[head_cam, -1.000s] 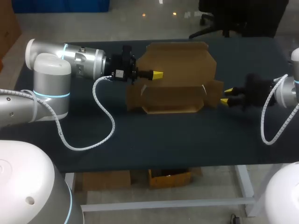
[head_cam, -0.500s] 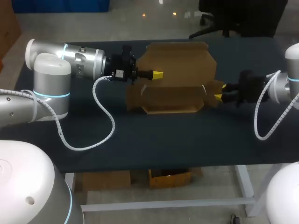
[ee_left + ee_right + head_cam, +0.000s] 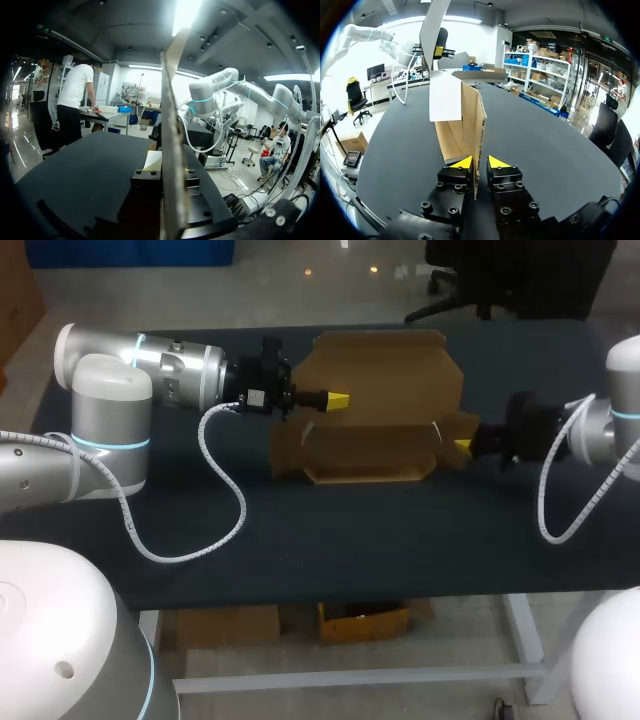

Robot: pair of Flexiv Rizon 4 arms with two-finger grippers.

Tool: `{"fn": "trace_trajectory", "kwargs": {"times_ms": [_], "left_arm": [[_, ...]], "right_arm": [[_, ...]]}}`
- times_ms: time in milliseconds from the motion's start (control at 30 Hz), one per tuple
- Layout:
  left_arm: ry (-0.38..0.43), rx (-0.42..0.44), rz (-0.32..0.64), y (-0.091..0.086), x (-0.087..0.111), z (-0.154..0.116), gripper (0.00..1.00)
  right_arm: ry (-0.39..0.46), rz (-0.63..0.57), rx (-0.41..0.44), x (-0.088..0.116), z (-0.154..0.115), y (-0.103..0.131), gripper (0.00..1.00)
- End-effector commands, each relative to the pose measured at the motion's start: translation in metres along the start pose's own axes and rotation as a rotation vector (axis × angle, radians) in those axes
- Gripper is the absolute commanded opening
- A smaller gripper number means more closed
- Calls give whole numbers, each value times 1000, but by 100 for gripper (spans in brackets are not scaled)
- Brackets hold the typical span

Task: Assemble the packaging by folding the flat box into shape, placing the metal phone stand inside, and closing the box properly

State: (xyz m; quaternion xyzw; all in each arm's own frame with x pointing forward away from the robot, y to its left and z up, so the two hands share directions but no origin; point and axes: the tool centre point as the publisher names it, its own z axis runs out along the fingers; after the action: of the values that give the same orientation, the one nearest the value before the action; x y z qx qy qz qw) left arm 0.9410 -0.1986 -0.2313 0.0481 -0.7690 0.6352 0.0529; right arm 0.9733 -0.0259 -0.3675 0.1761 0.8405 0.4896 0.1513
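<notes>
While my left hand grips the box, right hand closes on its flap.

Box mid-counter, nearer the far edge. Left end effector at box's left, gripping the upright rear panel. Right end effector at box's right end, side flap between its closing fingers.

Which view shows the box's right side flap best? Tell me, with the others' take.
Right wrist view: the side flap stands upright, edge-on, between the right jaws, the yellow tips still apart. Head view shows it small, at the box's end. Left wrist view shows only another panel, edge-on.
</notes>
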Motion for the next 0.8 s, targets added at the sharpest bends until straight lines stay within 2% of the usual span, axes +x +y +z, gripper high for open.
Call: {"fn": "trace_trajectory", "kwargs": {"times_ms": [33,400,800], "left_arm": [[2,-1,0,2,0,0,0],[2,-1,0,2,0,0,0],[2,-1,0,2,0,0,0]], "right_arm": [[-9,0,-6,4,0,0,11],[-32,7,-10,12,-2,1,1],[-63,29,-7,22,-4,1,0]]}}
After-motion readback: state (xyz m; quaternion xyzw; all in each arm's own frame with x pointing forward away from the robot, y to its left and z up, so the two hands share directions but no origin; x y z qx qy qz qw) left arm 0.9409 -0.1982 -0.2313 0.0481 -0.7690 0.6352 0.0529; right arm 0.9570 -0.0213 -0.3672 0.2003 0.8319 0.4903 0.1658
